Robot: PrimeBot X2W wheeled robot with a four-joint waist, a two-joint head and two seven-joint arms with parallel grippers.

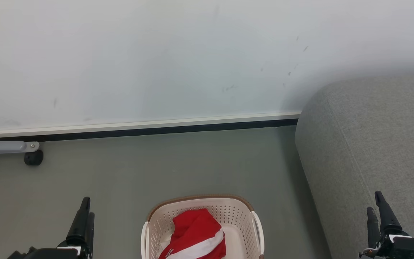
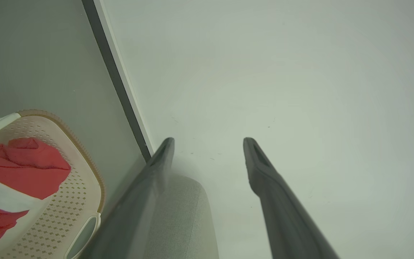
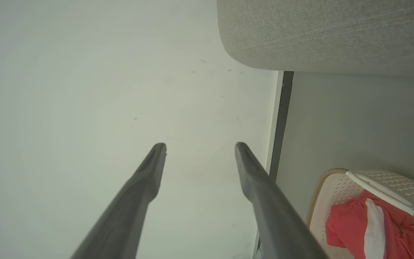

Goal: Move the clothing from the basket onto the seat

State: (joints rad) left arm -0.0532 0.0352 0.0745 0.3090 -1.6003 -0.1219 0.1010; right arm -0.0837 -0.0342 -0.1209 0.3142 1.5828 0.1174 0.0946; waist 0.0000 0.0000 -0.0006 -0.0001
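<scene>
Domestic-style room corner: grey upholstered sofa (image 1: 368,144) and laundry basket (image 1: 199,197) on a plain grey floor (image 1: 156,162); scuffed white wall (image 1: 156,54) with skirting board (image 1: 138,126).

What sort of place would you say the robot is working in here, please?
Likely a home-style living area, perhaps a staged one: a large grey sofa stands by a plain white wall with a skirting board, and a laundry basket holding red clothing sits on the grey floor beside it.

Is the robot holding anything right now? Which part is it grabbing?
Nothing is held. The left pincer and right pincer are both open and empty; the clothing lies in the basket.
</scene>
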